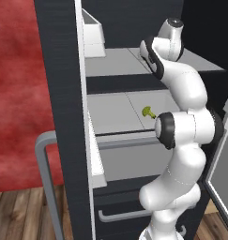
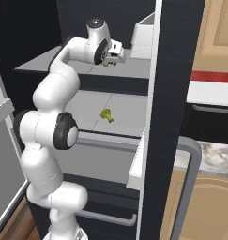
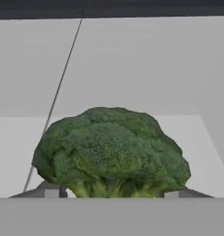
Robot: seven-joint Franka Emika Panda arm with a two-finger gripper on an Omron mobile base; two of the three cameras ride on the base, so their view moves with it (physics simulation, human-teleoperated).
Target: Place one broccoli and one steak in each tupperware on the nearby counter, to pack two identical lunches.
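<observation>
sitting low in the hand view, a broccoli lies right between the two fingertips of the tool, one tip at each side of its base; whether they pinch it or only flank it i cannot tell. in the right base view the tool reaches onto the upper fridge shelf. a second broccoli lies on the lower shelf, well apart from the tool.

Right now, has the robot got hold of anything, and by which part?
Cannot be told for sure. The gripper straddles a broccoli on the upper fridge shelf, fingers at its lower sides, but a firm grip isn't visible.
</observation>
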